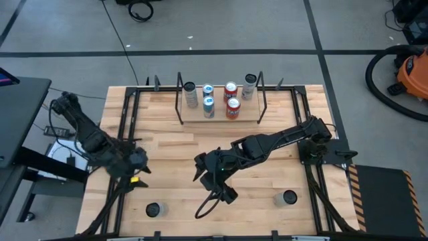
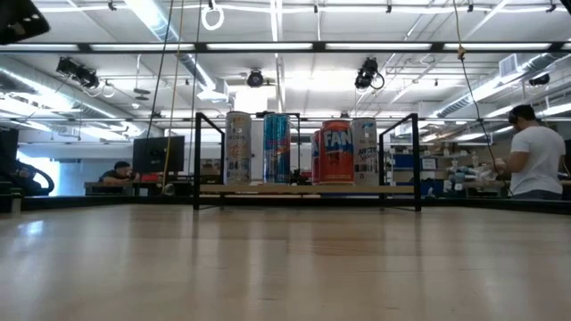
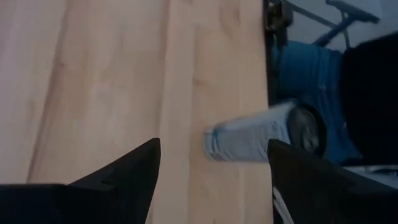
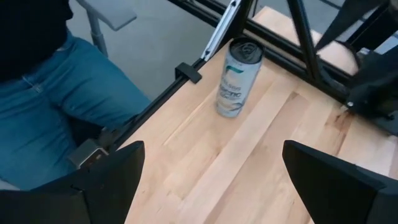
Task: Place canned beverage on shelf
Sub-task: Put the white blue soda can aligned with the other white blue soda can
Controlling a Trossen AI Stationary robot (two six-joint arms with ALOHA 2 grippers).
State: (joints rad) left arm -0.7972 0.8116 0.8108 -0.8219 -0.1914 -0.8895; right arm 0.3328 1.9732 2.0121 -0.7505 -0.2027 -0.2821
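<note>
**Six cans on the shelf, two on the near edge, both claws spread empty**

The shelf [image 1: 221,119] sits at the far middle of the bench [image 1: 174,144], its light board between black rod uprights. Six cans stand on it: a grey one [image 1: 190,94], two blue-and-white ones [image 1: 208,91] and [image 1: 208,106], two red ones [image 1: 231,90] and [image 1: 233,108], and a pale one [image 1: 249,86].

Two more cans stand upright near the bench's front edge, well apart: one toward the left [image 1: 154,210], one toward the right [image 1: 289,198].

The right claw [image 1: 212,179] hangs over the bench's middle front, between those two cans; its fingers [image 4: 106,180] are spread and hold nothing, with the left front can ahead of them. The left claw [image 1: 134,164] hangs by the left edge, fingers [image 3: 134,165] likewise parted and empty.
</note>
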